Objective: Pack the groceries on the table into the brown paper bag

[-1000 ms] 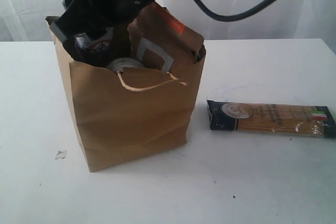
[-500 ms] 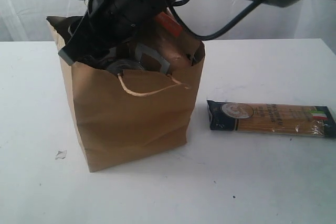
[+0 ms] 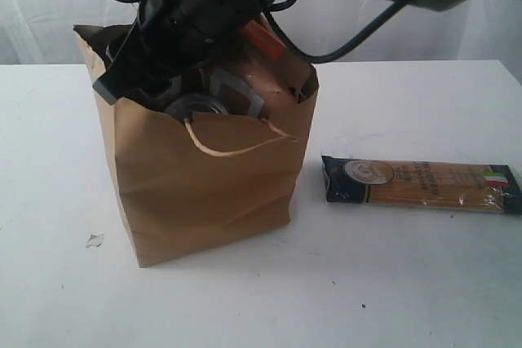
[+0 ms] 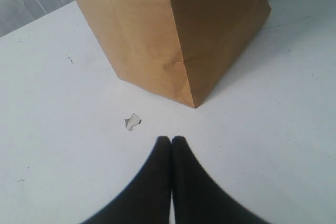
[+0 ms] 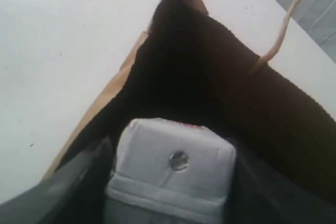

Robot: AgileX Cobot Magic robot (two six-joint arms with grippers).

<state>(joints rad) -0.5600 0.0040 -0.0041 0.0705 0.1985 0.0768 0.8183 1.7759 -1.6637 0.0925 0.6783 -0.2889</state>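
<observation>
- The white worktop [image 3: 408, 283] sits before a pale curtain [image 3: 49, 6]. On it the brown paper bag [image 3: 204, 185] stands upright, with the dark-blue spaghetti packet [image 3: 420, 185] at its 3 o'clock, well apart and unpacked.
- We see the right arm [image 3: 196, 6] has sunk deeper into the bag's mouth over the last second, beside the pull-tab can [image 3: 192, 106].
- From the left wrist, the left pincer [image 4: 171, 140] is clenched and empty, near the bag's corner.
- From the right wrist, the right pincer [image 5: 170, 192] is opening around the small white-blue carton [image 5: 173, 150] inside the bag. We judge release is under way.
</observation>
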